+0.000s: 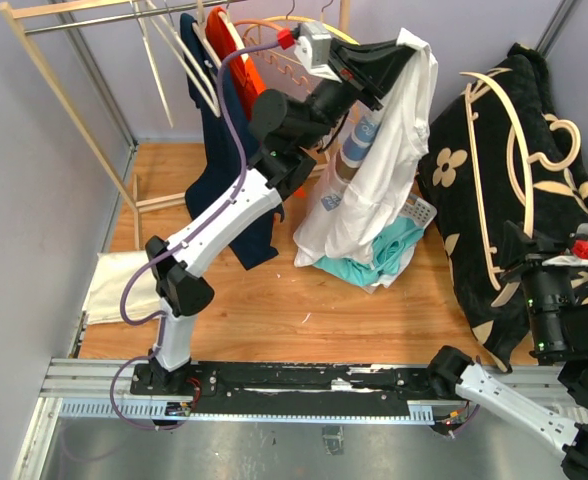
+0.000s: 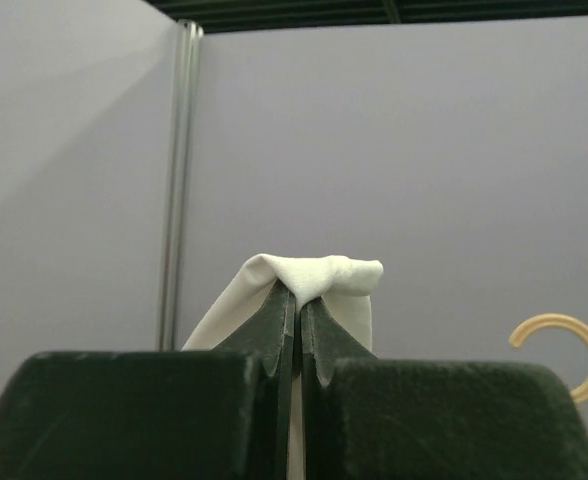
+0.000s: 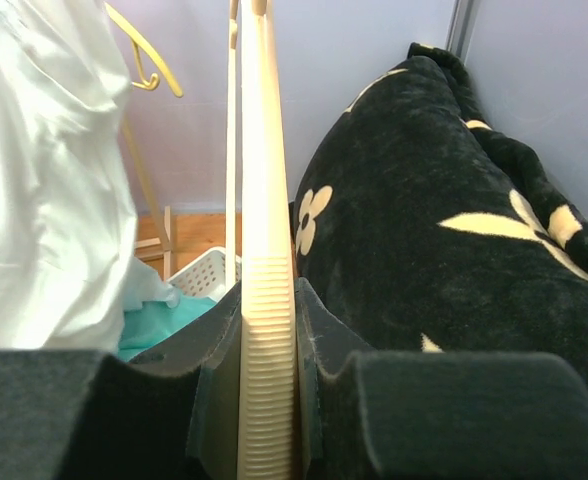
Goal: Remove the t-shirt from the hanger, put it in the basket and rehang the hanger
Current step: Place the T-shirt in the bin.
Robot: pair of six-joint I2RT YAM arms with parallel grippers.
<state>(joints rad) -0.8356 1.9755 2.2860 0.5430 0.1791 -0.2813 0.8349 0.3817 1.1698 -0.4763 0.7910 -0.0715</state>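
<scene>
Nearest, at the right edge, the right gripper (image 3: 267, 335) has its jaws clamped on the ribbed end of the cream wooden hanger (image 3: 265, 230). The hanger stands on edge against the black flowered blanket (image 1: 519, 150) heaped along the right wall, and it carries no cloth.

A bare stretch of wooden surface (image 1: 304, 310) lies open between the arms' base rail and the things beyond. A pale folded cloth (image 1: 104, 285) sits at its left edge.

Farther in, mid-surface, is a white slatted basket (image 1: 421, 210) holding teal fabric (image 1: 389, 250). The t-shirt's hem hangs over the basket's far left part.

The white t-shirt (image 1: 394, 170) hangs full length from the left gripper (image 2: 297, 300), whose jaws are pinched shut on a fold at its top. It is raised high, well apart from the hanger.

Farthest left, a wooden rack (image 1: 64, 90) holds a navy garment (image 1: 219, 150) and an orange garment (image 1: 236, 50), crowding the left arm's elbow.
</scene>
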